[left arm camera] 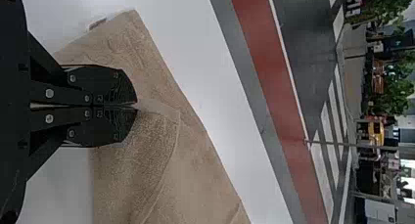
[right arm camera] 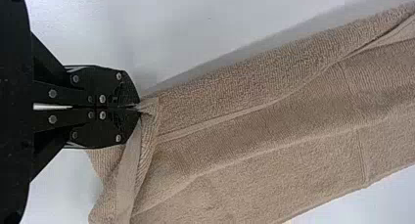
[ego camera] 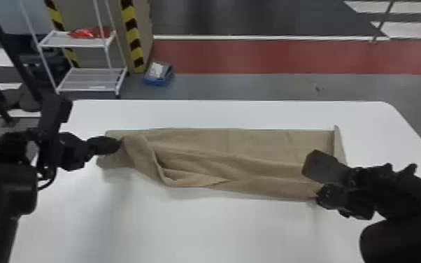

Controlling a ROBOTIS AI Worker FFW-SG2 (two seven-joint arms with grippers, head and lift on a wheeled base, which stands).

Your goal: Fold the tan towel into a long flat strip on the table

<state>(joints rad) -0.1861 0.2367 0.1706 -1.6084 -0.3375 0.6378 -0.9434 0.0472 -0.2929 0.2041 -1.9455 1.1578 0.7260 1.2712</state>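
Tan towel (ego camera: pixel 255 143) lies lengthwise across the white worktop (ego camera: pixel 202 230), its long far side running close to parallel with the worktop's far edge and a bare band between the two. Both ends stop short of the worktop's far corners. The left gripper (ego camera: pixel 118 145) is at the towel's left end, its jaws together and clamped on a pinch of the upper layer; in the left wrist view, more of the cloth spreads flat beneath and beyond the fingertips. From there a rounded fold curves toward the near side and opens into a loose pocket, with the cloth rumpled around it. The right gripper (ego camera: pixel 319 195) is at the near corner of the towel's right end, its jaws also together, clamped on gathered cloth; the right wrist view shows the layers bunched at the fingertips, and long soft ridges and a hem line running away from them along the towel. At the far corner of that same end, a narrow bit of the edge is turned up. The near side is uneven, bowing out below the pocket. Past the worktop's far edge, toward its left part, are a white rack (ego camera: pixel 77 43) with a red item (ego camera: pixel 87 33) on its upper shelf, yellow-and-black striping (ego camera: pixel 133 35), and a blue container (ego camera: pixel 157 81) on the floor.
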